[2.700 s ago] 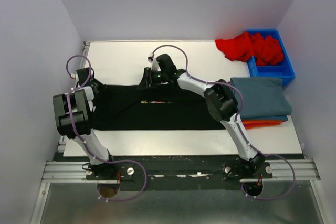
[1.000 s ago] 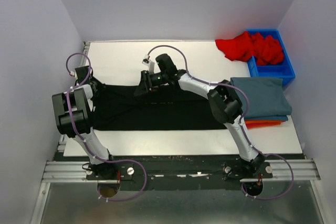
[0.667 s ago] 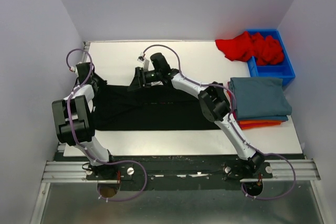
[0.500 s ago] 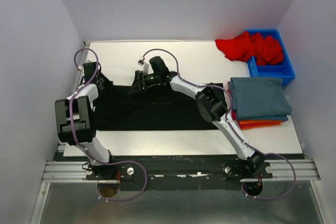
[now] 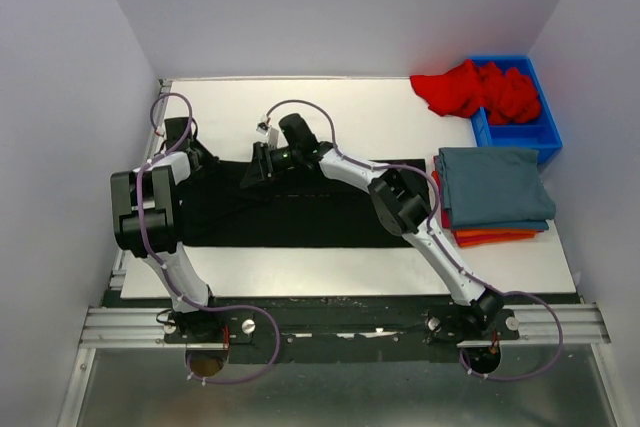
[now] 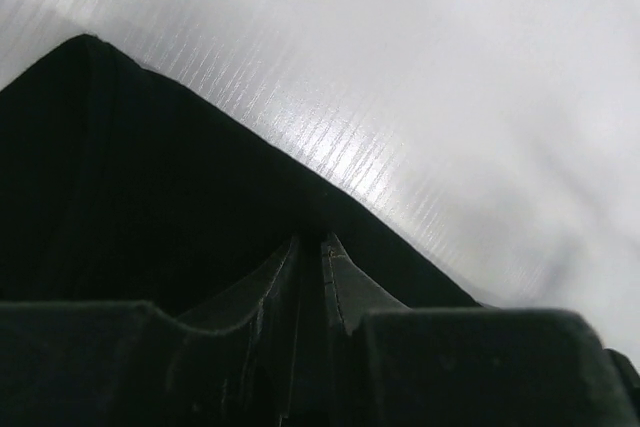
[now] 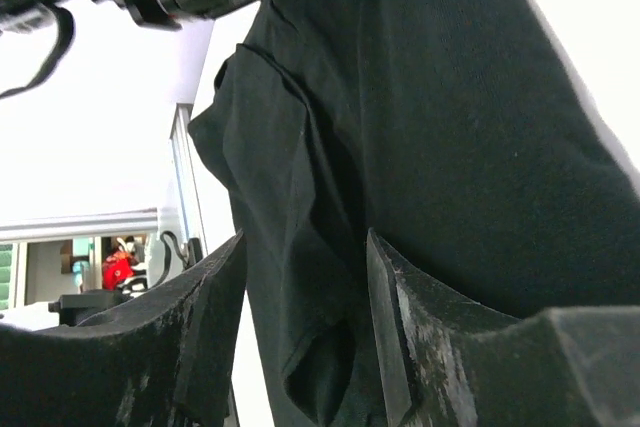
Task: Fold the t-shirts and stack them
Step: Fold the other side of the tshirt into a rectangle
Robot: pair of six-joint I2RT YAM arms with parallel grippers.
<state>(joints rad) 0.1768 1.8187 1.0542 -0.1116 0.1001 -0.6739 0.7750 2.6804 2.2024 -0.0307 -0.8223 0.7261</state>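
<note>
black soft-cloth t-shirt spread flat for folding — right pincer gapes above it, left pincer at its corner, grip unclear.

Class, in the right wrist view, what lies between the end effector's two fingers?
The black t-shirt, bunched into folds, lies in the gap between the fingers, as the right wrist view shows.

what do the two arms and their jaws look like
Both the left arm and the right arm have white links joined by chunky black joint housings, on black bases. A thin lilac cable loops along each. The left gripper and right gripper have flat black jaws, scuffed grey at the edges.
</note>
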